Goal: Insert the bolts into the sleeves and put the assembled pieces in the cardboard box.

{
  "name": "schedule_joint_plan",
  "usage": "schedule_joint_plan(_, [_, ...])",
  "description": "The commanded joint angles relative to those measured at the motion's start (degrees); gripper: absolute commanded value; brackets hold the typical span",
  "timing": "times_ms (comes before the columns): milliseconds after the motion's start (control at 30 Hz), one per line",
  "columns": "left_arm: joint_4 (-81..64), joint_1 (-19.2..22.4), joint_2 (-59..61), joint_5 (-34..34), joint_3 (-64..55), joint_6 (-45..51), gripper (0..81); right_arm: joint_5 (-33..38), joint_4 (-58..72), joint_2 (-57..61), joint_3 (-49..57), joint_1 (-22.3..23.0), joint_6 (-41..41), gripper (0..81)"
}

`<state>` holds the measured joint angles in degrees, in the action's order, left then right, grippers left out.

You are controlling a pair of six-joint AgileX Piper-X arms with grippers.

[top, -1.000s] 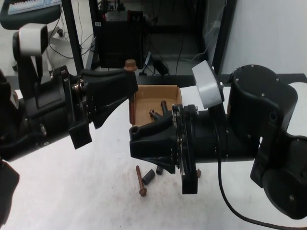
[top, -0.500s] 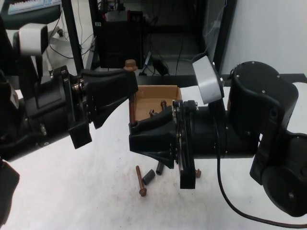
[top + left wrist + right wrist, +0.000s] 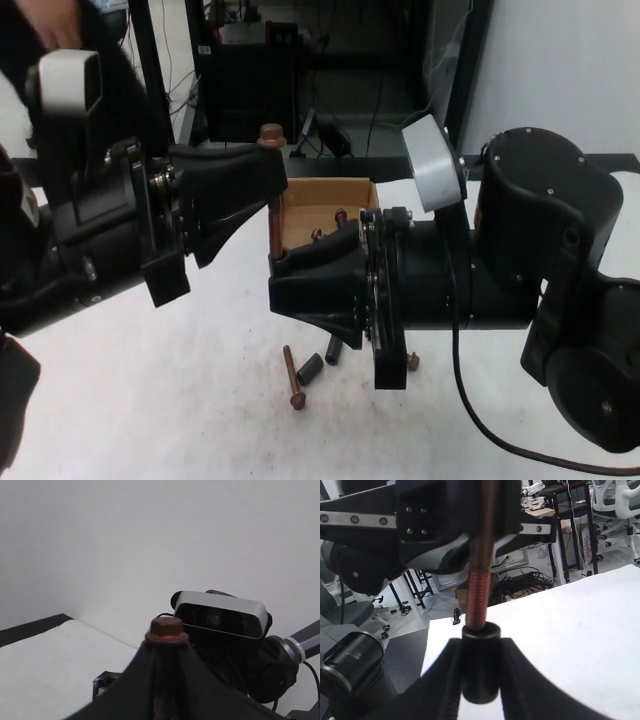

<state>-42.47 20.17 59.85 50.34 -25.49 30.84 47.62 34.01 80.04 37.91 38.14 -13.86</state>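
Note:
My left gripper (image 3: 268, 172) is shut on a copper bolt (image 3: 272, 200) held upright, its hex head (image 3: 167, 628) on top between the fingers. My right gripper (image 3: 285, 268) is shut on a black sleeve (image 3: 480, 667) right below it. The bolt's threaded end (image 3: 477, 602) enters the sleeve's top. The open cardboard box (image 3: 322, 208) stands behind both grippers with several assembled pieces (image 3: 340, 221) inside. On the white bench below lie a loose bolt (image 3: 292, 375) and two black sleeves (image 3: 309, 368).
Another small bolt head (image 3: 412, 361) lies partly hidden under the right arm. The bench's far edge borders dark racks and cables. Open white bench surface lies at the front left.
The right gripper with the sleeve has shifted slightly left and up, bringing the sleeve under the bolt's tip. The left arm has stayed put.

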Motion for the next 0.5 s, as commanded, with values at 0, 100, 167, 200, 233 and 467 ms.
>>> schedule_joint_plan(0, [-0.62, 0.04, -0.51, 1.05, -0.23, 0.93, 0.1, -1.04, 1.33, -0.42, 0.69, -0.05, -0.55, 0.8])
schedule_joint_plan(100, [-0.62, 0.04, -0.51, 1.21, -0.23, 1.27, 0.1, -1.45, 1.33, -0.42, 0.69, -0.05, -0.55, 0.8])
schedule_joint_plan(167, [-0.62, 0.04, -0.51, 1.2, -0.23, 1.29, 0.1, -1.45, 1.33, -0.42, 0.69, -0.05, -0.55, 0.8])
schedule_joint_plan(200, [-0.62, 0.04, -0.51, 1.2, -0.23, 1.29, 0.1, -1.45, 1.33, -0.42, 0.69, -0.05, -0.55, 0.8])
schedule_joint_plan(233, [-0.62, 0.04, -0.51, 1.2, -0.23, 1.29, 0.1, -1.44, 1.33, -0.42, 0.69, -0.05, -0.67, 0.8])
schedule_joint_plan(467, [-0.62, 0.04, -0.51, 1.2, -0.23, 1.02, 0.1, -1.44, 1.33, -0.42, 0.69, 0.07, -1.53, 0.8])
